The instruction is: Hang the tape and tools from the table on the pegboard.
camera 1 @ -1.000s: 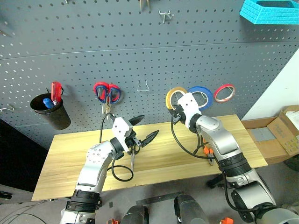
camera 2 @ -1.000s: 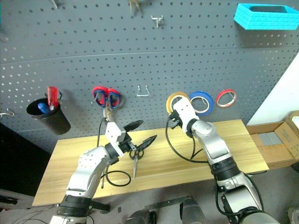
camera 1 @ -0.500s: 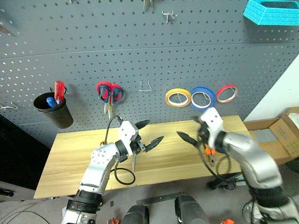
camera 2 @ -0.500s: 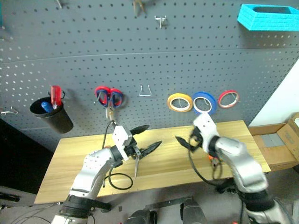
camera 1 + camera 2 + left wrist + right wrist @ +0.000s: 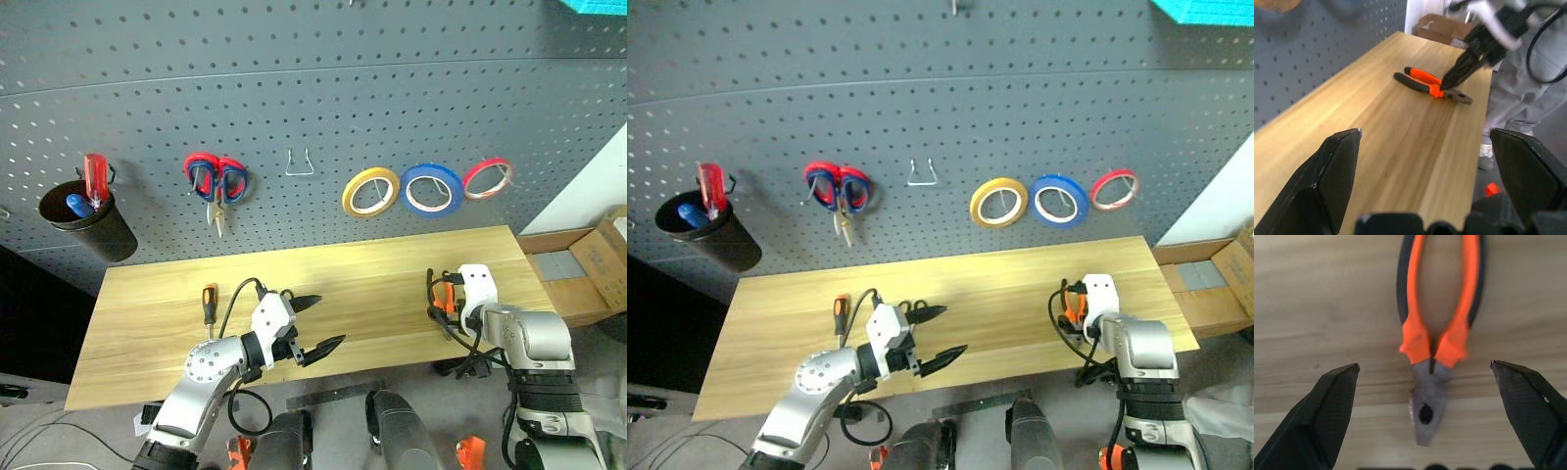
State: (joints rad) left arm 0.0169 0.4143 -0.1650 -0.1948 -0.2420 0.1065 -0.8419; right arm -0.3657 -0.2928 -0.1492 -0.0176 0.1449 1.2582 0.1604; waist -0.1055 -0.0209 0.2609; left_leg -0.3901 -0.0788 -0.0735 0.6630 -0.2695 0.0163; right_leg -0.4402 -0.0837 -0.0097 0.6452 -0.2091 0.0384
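The left arm reaches forward, low over the front of the table. Its left gripper points ahead and toward the robot's right, and its two black fingers stand wide apart with nothing between them. The right arm bends down at the wrist. The right gripper points down, fingers spread wide; it seems not to touch anything.

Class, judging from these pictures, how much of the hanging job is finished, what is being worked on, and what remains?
Done: the yellow tape hangs on the pegboard. In hand: the open right gripper hovers over the pliers, not yet gripping. Left: the pliers, the screwdriver on the table and the scissors, partly hidden by the open left gripper.
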